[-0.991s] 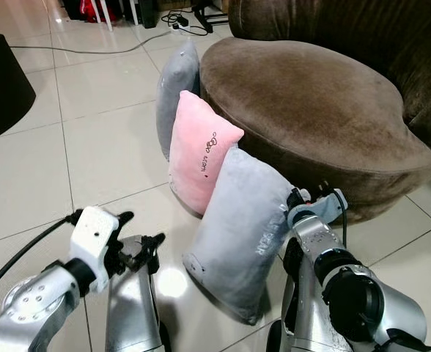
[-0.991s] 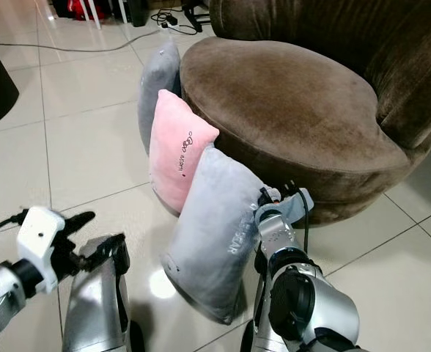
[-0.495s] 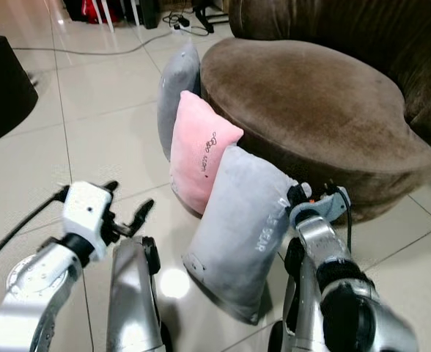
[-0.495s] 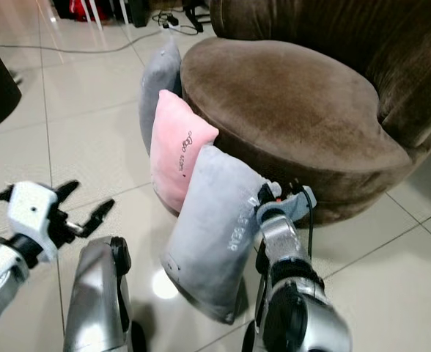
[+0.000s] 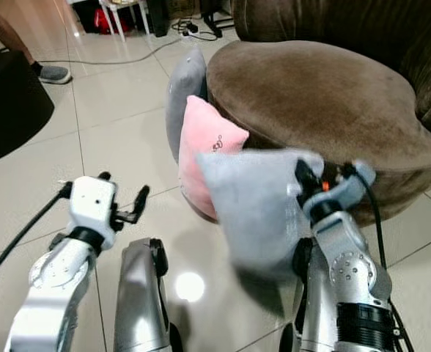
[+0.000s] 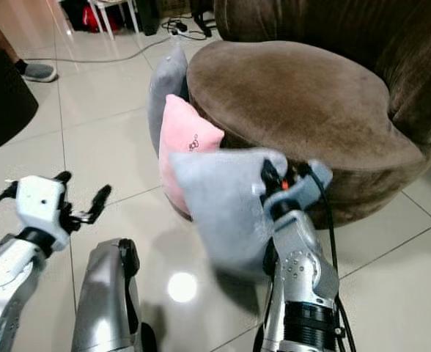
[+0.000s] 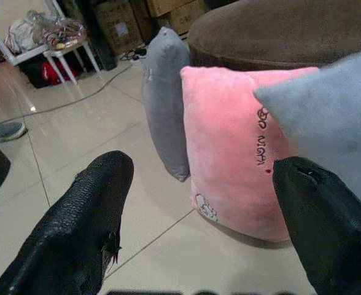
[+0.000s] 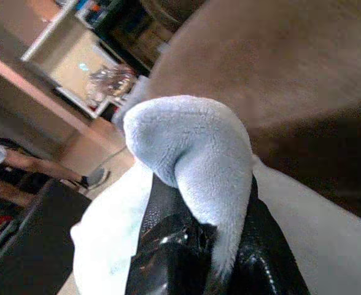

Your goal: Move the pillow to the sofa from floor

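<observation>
A grey pillow hangs blurred above the floor in front of the brown sofa. My right gripper is shut on its upper corner, and that pinched corner bulges between the black fingers. A pink pillow and a second grey pillow lean against the sofa's side, standing on the tiles. My left gripper is open to the left of the pillows, holding nothing; its two fingers frame the pink pillow.
A black round seat stands at the far left, with a person's foot in a grey shoe behind it. Cables and white furniture legs lie at the back. Bare glossy tiles stretch left of the pillows.
My right gripper has lifted the near grey pillow off the floor and swung it up toward the sofa. My left gripper rose a little. The camera tilted up.
</observation>
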### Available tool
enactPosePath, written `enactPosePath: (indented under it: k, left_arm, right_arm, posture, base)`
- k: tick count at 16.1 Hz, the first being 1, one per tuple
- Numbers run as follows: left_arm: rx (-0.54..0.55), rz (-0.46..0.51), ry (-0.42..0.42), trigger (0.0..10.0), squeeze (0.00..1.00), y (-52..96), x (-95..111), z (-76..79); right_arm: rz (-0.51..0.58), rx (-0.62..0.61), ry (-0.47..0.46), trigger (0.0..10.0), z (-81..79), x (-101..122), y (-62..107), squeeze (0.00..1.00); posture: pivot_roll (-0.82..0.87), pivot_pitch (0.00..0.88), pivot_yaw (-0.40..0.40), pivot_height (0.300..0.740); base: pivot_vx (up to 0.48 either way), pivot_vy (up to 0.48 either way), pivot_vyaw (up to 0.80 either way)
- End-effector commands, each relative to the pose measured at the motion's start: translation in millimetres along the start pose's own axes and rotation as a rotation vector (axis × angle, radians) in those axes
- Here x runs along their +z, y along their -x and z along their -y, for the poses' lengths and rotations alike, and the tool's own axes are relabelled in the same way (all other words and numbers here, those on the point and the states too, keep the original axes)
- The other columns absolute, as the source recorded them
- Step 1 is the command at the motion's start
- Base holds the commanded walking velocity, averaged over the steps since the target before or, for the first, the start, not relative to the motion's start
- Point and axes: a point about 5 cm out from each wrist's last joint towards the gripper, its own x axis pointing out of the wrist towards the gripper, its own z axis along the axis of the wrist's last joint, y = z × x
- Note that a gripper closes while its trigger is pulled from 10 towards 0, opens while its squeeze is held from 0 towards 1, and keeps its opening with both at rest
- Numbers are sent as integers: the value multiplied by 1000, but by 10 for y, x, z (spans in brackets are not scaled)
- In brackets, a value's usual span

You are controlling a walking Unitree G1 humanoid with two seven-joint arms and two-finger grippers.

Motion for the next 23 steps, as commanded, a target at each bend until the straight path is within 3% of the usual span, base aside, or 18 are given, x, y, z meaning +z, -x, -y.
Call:
enactPosePath:
  k: [1, 6, 7, 9, 12, 16, 23]
  left_arm:
    - [27, 33, -27, 10000, 0, -44, 71, 2]
    - [41, 97, -81, 10000, 0, -121, 178, 34]
    - [29, 100, -98, 10000, 0, -136, 166, 66]
    - [32, 98, -89, 10000, 0, -156, 152, 94]
    - [69, 105, -75, 10000, 0, -213, 150, 141]
    - [112, 118, -61, 10000, 0, -160, 143, 176]
    - [116, 131, -71, 10000, 0, -182, 180, 148]
  right_arm:
    - [57, 122, -9, 10000, -279, 158, -38, 0]
    - [120, 81, 22, 10000, -357, 317, -98, 0]
    - [135, 66, 147, 10000, -346, 331, -74, 0]
    - [127, 56, 232, 10000, -324, 321, -55, 0]
    - [129, 131, 243, 10000, -382, 366, -51, 0]
    - [111, 148, 286, 10000, -424, 425, -143, 0]
    - [123, 141, 226, 10000, -464, 481, -172, 0]
  posture:
    - [-62, 0, 94, 375]
    - [-50, 0, 101, 404]
    - [-59, 0, 96, 419]
    - [-69, 0, 76, 434]
    - [-50, 0, 28, 464]
    - [-3, 0, -46, 504]
    - [-25, 0, -12, 574]
  base:
    - [0, 0, 0]
    - [0, 0, 0]
    - [0, 0, 0]
    - [0, 0, 0]
    - [0, 0, 0]
    - [0, 0, 0]
    - [0, 0, 0]
